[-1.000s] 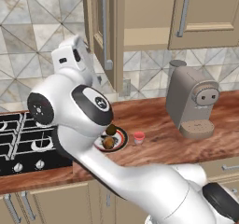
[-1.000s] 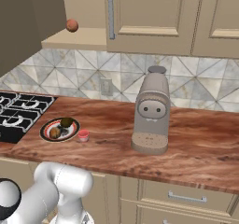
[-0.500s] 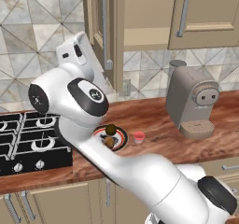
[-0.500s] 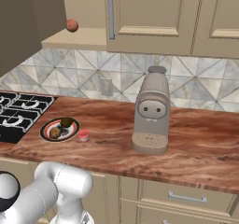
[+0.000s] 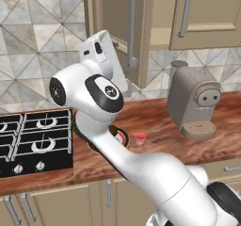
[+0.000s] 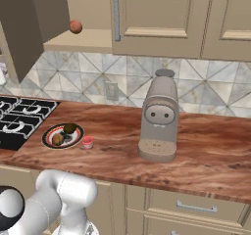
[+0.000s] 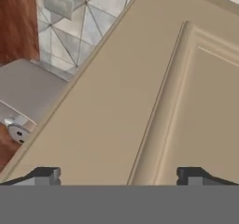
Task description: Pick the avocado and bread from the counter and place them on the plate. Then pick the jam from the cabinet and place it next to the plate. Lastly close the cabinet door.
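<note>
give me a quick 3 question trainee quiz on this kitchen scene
1. True or false: the jam sits on the plate.
2. Which is on the plate: A) avocado and bread, B) avocado alone?
3. Is the cabinet door open or shut, and how do the jaws of the end effector stand?

Key: 1 false, it stands beside the plate on the counter. 2 A. 3 door open, jaws open.

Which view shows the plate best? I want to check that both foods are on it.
The right base view: the plate lies unobstructed on the counter, with the avocado and bread on it. In the left base view the arm hides most of the plate.
</note>
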